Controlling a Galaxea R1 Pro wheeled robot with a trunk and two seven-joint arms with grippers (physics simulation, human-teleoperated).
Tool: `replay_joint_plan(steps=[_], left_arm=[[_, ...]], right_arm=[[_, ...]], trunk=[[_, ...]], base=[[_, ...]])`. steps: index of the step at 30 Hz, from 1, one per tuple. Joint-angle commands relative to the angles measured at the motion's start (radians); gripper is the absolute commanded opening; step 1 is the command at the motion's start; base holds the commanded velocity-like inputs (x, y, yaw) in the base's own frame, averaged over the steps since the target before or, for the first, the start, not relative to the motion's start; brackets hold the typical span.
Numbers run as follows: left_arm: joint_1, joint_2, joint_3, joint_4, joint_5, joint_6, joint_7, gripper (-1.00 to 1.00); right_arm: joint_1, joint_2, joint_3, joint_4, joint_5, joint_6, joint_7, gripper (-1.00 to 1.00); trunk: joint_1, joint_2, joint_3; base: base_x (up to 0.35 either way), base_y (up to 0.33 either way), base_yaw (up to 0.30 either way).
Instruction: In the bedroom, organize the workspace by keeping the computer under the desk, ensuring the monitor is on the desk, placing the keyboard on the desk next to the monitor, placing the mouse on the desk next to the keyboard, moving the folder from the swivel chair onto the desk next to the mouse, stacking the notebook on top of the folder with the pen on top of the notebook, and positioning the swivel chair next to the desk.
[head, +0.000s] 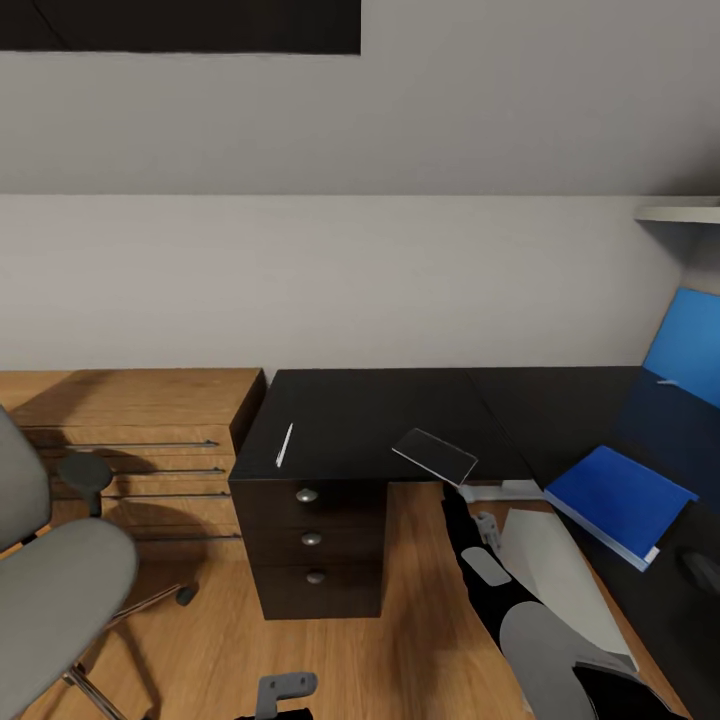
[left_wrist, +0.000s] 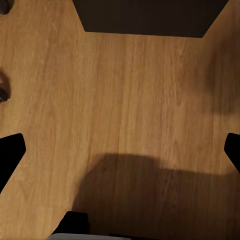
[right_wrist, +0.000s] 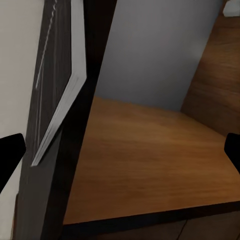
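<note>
Head view is showing the flat bright-blue folder (head: 610, 495) lying on the glossy black desk (head: 350, 415), the thin white pen (head: 285, 443) and what is probably the flat grey notebook (head: 435, 455) waiting unstacked well apart from it, while the left gripper (left_wrist: 120, 150) and right gripper (right_wrist: 120, 150) are hanging spread and empty.

desk (head: 370, 410): glossy black, L-shaped, filled the view from center to 3 o'clock.
pen (head: 284, 444): thin, white, lay on the desk's left part.
folder (head: 615, 497): blue, flat on the desk at 4 o'clock.
swivel chair (head: 50, 580): grey, stood at 8 o'clock.

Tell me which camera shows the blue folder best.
The head view: the folder lies flat on the black desk at the right, its whole top face visible. The two wrist views look at wood floor and the desk's underside area, giving nothing of it.
</note>
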Motion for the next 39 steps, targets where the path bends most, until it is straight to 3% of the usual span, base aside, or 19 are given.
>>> replay_joint_plan(steps=[1,12,20,28,39], left_arm=[[-0.001,0.001,-0.002,-0.001,0.000,0.008,0.005,1.00],[-0.001,-0.005,-0.002,0.011,0.000,0.006,0.004,1.00],[-0.001,-0.045,-0.002,0.069,-0.001,0.006,0.004,1.00],[-0.001,-0.050,-0.002,0.076,0.000,0.006,0.004,1.00],[-0.001,-0.050,-0.002,0.076,0.000,0.006,0.004,1.00]], right_arm=[[-0.001,0.000,0.000,0.001,-0.010,-0.002,0.007,1.00],[-0.001,-0.001,0.000,0.000,-0.010,-0.002,0.007,1.00],[-0.001,-0.001,0.000,0.000,-0.010,-0.004,0.006,1.00],[-0.001,-0.002,-0.001,-0.001,-0.010,-0.006,0.007,1.00],[-0.001,-0.033,-0.005,-0.001,-0.013,-0.007,0.067,1.00]], trunk=[[0.000,-0.001,-0.001],[0.000,-0.001,-0.001],[0.000,-0.001,-0.001],[0.000,-0.001,-0.001],[0.000,-0.001,-0.001]], base=[[0.000,0.000,0.000],[0.001,0.000,0.000],[0.080,0.000,0.000],[0.003,0.000,0.000],[0.000,0.000,0.000]])
